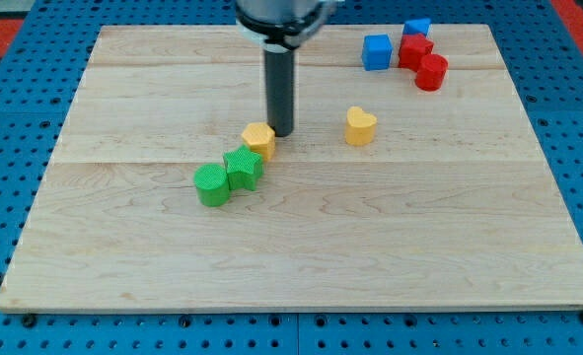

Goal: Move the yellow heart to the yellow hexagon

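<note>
The yellow heart (360,126) lies on the wooden board (301,237), right of centre in the upper half. The yellow hexagon (258,139) lies about a hundred pixels to the heart's left. My tip (281,133) stands right beside the hexagon, at its upper right edge, touching or nearly touching it. The heart is apart from the tip, to the tip's right. The rod rises from the tip to the view's top.
A green star-like block (244,169) and a green round block (211,184) sit just below-left of the hexagon, touching each other. At the top right stand a blue cube (376,51), a second blue block (417,28) and two red blocks (414,51) (431,72).
</note>
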Controlling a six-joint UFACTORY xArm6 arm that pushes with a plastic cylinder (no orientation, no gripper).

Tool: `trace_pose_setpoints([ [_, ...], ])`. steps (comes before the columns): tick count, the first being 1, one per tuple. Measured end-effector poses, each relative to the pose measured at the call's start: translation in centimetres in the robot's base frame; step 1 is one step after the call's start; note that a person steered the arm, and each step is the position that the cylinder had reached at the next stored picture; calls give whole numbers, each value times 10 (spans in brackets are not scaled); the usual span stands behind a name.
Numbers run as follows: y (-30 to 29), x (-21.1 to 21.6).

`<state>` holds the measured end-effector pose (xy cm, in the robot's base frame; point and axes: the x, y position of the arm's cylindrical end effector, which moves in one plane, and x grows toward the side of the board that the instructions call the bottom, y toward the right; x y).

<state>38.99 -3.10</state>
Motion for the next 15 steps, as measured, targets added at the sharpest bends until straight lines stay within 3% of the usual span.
trace_pose_setpoints([
  [1,-4,-2],
  [2,62,-48],
  [3,131,-53],
  [4,159,-17],
  [6,81,-14],
  [7,87,-7],
  [9,159,45],
  [10,95,45],
  [11,42,11],
  [13,104,-5],
  [15,114,-51],
])
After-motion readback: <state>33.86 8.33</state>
